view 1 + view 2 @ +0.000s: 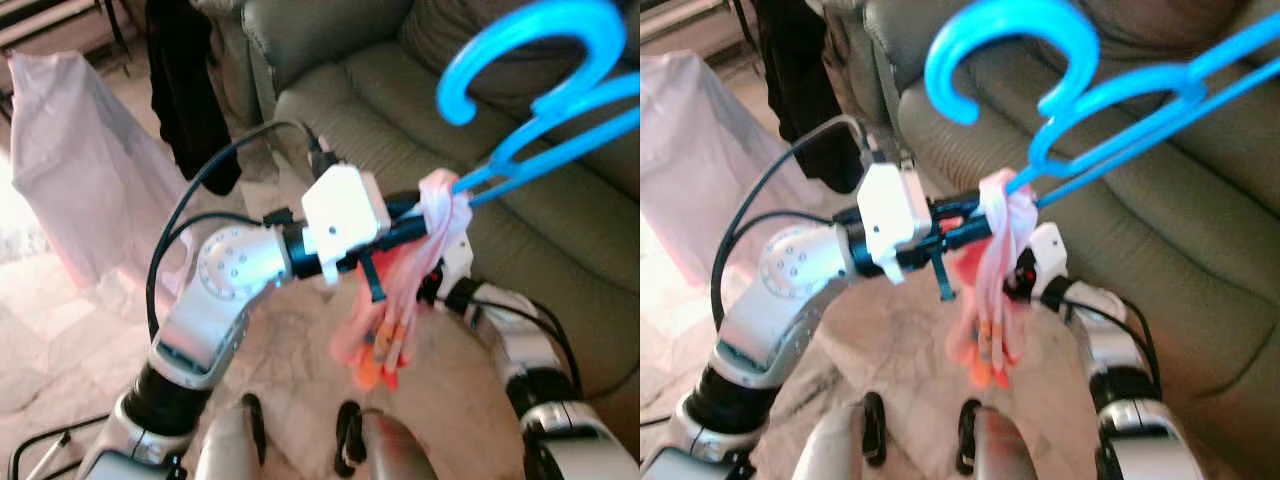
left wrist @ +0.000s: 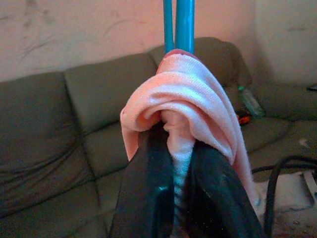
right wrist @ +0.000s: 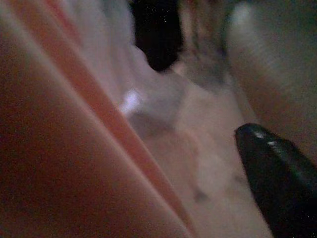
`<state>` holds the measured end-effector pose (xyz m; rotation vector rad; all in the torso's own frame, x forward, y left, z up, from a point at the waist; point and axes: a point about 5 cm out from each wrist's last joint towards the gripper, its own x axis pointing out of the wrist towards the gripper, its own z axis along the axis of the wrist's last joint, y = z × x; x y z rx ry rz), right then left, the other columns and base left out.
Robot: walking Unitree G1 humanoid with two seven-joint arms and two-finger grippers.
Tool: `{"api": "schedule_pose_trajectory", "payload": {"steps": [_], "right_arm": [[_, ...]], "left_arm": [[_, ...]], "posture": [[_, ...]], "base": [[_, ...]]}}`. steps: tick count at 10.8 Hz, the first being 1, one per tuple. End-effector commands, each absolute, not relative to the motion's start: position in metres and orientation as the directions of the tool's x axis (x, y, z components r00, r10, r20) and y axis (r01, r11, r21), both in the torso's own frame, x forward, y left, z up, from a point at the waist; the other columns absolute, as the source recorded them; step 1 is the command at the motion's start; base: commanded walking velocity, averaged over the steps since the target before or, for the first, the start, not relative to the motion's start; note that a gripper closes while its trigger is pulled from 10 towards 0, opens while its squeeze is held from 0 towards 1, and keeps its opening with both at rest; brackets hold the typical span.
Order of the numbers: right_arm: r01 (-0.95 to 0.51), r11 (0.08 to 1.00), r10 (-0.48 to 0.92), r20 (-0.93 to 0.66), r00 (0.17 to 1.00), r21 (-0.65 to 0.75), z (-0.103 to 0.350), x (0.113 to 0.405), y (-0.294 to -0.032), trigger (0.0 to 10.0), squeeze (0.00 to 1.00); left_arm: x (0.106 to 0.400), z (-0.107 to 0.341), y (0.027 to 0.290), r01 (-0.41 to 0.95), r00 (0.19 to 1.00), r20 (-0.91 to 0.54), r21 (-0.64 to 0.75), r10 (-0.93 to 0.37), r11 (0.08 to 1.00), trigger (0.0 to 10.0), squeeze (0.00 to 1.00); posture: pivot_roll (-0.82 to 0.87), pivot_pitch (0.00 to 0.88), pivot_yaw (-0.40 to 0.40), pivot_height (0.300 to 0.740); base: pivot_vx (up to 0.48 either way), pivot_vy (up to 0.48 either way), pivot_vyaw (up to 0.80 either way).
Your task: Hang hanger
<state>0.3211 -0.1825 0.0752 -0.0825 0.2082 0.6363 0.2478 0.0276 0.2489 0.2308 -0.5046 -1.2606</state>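
while left hand (image 2: 173, 163) clamps pink cloth (image 2: 198, 104), bright blue hanger (image 1: 540, 90) sticks up; right hand unclear.

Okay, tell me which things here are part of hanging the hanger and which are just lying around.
Part of the job:
- blue hanger
- pink cloth draped on it
- left hand, pinching cloth and hanger
- right hand, moving under the cloth

Just lying about:
- grey-green sofa
- black garment
- pale draped cloth
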Motion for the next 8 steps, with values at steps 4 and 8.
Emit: {"api": "schedule_pose_trajectory", "payload": {"steps": [4,8], "right_arm": [[-0.379,0.924,0.327,-0.404,0.854,-0.055,0.050,0.294,-0.258,0.0,0.00],[0.105,0.973,-0.133,-0.132,0.982,-0.204,0.123,0.328,-0.316,0.0,0.00]], "left_arm": [[0.298,0.220,0.078,0.677,0.530,0.189,0.493,-0.827,0.546,0.0,0.00],[0.324,0.165,0.130,0.625,0.676,0.019,0.514,-0.736,0.588,0.0,0.00]], "posture": [[0.01,0.246,-0.057,0.740],[-0.02,0.240,-0.044,0.740]], "base": [[0.000,0.000,0.00],[0.000,0.000,0.00]]}}
